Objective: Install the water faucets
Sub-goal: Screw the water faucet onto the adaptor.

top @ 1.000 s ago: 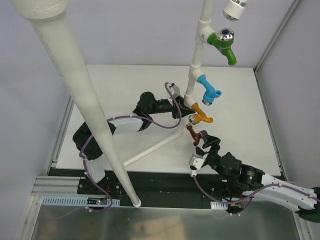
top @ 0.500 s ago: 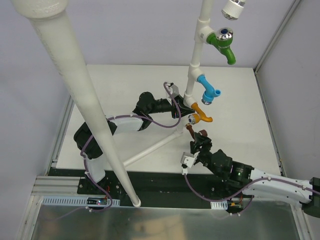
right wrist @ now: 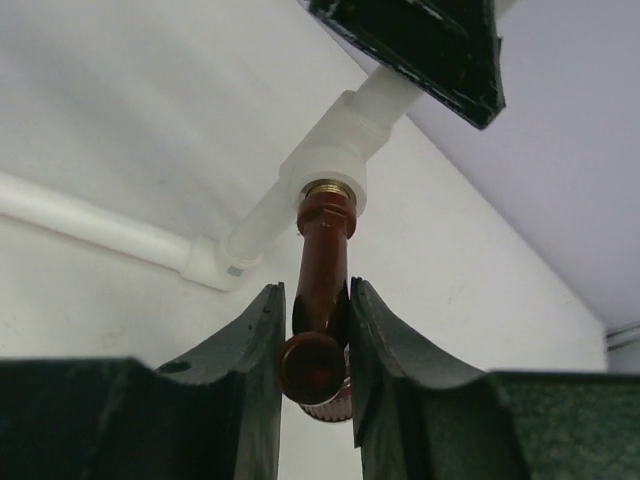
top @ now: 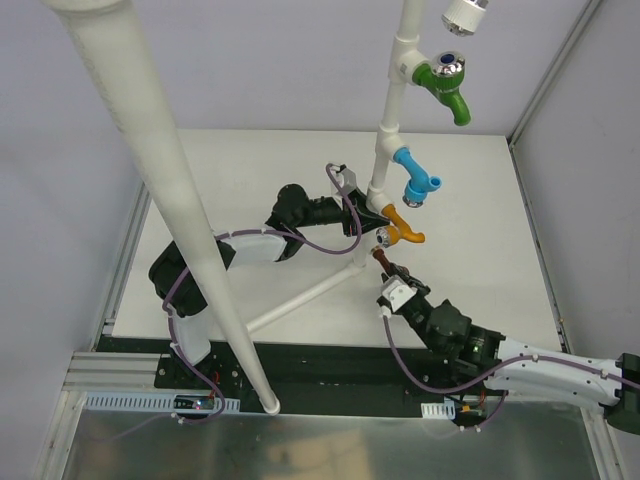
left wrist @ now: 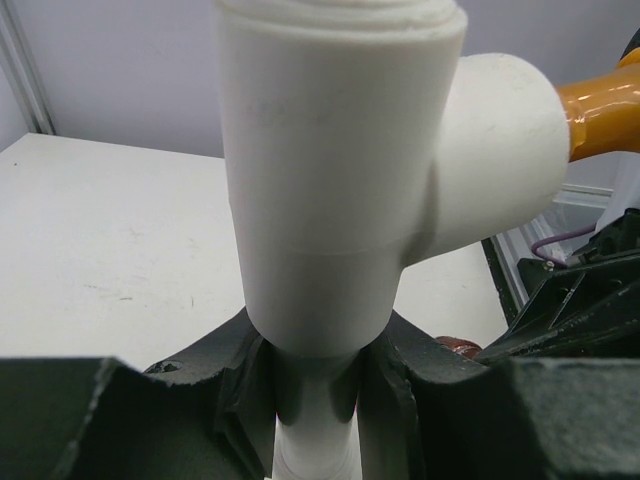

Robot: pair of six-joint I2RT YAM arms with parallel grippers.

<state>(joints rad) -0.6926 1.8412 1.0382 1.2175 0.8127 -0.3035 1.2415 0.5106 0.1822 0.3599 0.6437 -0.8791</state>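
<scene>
One brown faucet (right wrist: 322, 250) is clamped by the right gripper (right wrist: 315, 295), long axis pointing into the white fitting (right wrist: 322, 160) on the pipe (right wrist: 80, 225).

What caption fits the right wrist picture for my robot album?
Right gripper holds the brown faucet in its jaws, the faucet's brass end meeting the white pipe fitting.

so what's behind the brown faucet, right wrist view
The white fitting its brass end meets, part of the white pipe frame on the table. The right gripper clamps the brown faucet, covering its sides; thread depth inside the fitting is hidden.
</scene>
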